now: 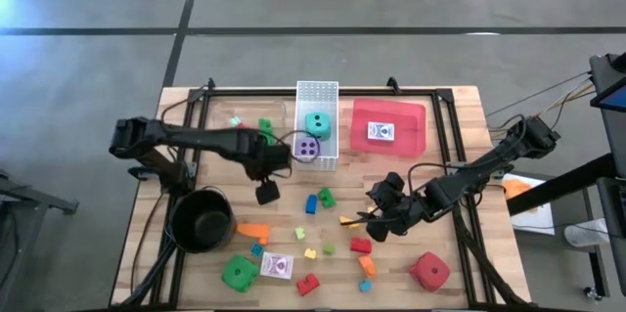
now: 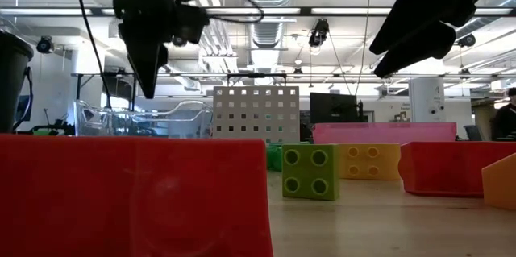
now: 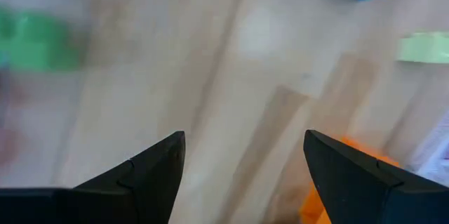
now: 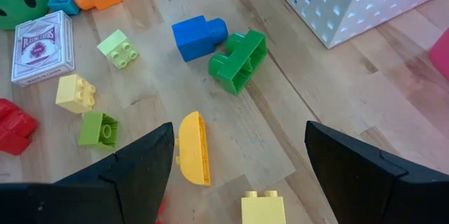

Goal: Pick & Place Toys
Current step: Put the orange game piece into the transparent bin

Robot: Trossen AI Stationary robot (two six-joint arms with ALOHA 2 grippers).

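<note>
I take the white perforated basket [image 1: 317, 124] as my landmark. It already holds a teal die [image 1: 317, 123] and a purple die [image 1: 309, 147], so part of the sorting looks done, while most toys lie scattered on the table in front of it.

My right gripper [image 1: 375, 218] hangs in front of the basket and off to its right, fingers apart and nothing between them. In the right wrist view a yellow curved brick [image 4: 193, 147] lies on the wood between the two dark fingers, nearer one finger than the other. Its long axis runs roughly along the direction the wrist camera looks, so the jaws would close across its narrow width; I judge that a good alignment, needing only a small sideways correction and a descent. Beyond it, towards the basket, lie a blue brick [image 4: 197, 37] and a green brick [image 4: 239, 60], touching or nearly so.

My left gripper [image 1: 267, 192] hovers just in front of the basket's left corner, fingers also apart and empty, over bare wood with an orange piece [image 3: 337, 182] beside one finger.

The right arm is clearly nearer the yellow brick, so I would take it with that one.
</note>
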